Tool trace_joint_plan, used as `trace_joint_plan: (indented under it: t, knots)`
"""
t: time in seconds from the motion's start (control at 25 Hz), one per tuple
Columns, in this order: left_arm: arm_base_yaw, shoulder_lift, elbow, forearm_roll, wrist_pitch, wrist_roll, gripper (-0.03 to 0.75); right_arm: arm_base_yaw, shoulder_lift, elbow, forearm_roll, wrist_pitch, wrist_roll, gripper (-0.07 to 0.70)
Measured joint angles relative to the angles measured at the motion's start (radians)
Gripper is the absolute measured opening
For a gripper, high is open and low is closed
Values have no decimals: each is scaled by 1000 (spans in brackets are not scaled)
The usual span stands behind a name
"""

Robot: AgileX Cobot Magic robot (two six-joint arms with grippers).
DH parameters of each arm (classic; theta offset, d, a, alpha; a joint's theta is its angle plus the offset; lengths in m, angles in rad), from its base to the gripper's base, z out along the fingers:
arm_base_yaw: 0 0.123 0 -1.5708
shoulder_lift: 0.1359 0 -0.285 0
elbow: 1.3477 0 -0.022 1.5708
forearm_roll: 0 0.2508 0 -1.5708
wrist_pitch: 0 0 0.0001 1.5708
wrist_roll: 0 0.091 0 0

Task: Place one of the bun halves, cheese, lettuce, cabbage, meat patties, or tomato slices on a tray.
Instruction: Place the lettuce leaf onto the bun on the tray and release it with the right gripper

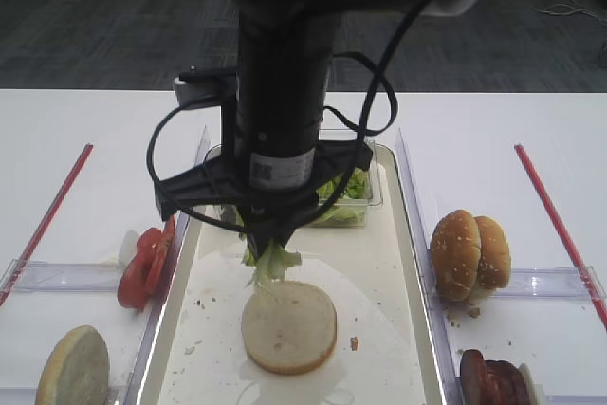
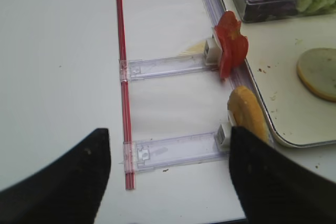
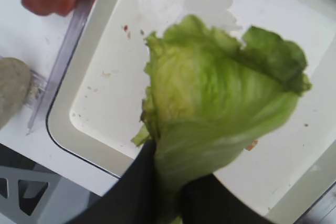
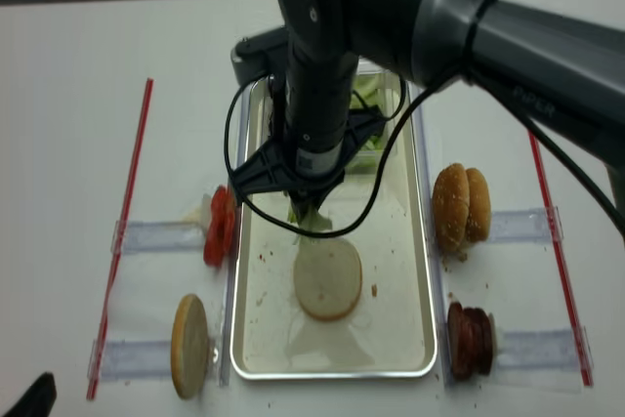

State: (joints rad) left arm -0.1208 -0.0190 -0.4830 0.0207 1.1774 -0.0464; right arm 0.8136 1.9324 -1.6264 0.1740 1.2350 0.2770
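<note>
We see a white tabletop (image 1: 85,120) bearing two thin red strips, one (image 1: 49,217) at the left, another (image 1: 560,225) at the right. Clear plastic ruler-like holders (image 2: 168,66) lie across it on either side. A small clear plastic tub (image 2: 273,9) sits at the far end. Dark grey carpet (image 1: 104,16) lies beyond the table.

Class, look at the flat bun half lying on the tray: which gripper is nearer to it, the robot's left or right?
Right. The right gripper hangs just above the flat bun half, shut on the lettuce. The left gripper is off the tray, open over the table.
</note>
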Motion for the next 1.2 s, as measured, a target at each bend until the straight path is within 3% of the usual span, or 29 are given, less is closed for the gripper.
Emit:
trace_joint_plan:
  t: [0.28,0.52,0.68,0.88,1.2]
  knots:
    - [0,0,0,0,0,0,456,4,0,132,0,-90,-19,111]
    - [0,0,0,0,0,0,456,4,-2,235,29,-230,-49,110]
    - [0,0,0,0,0,0,456,-6,-4,284,38,-286,-55,110]
    - [0,0,0,0,0,0,456,-25,-4,298,40,-317,-58,110]
    - [0,0,0,0,0,0,456,-25,38,298,68,-320,-58,110]
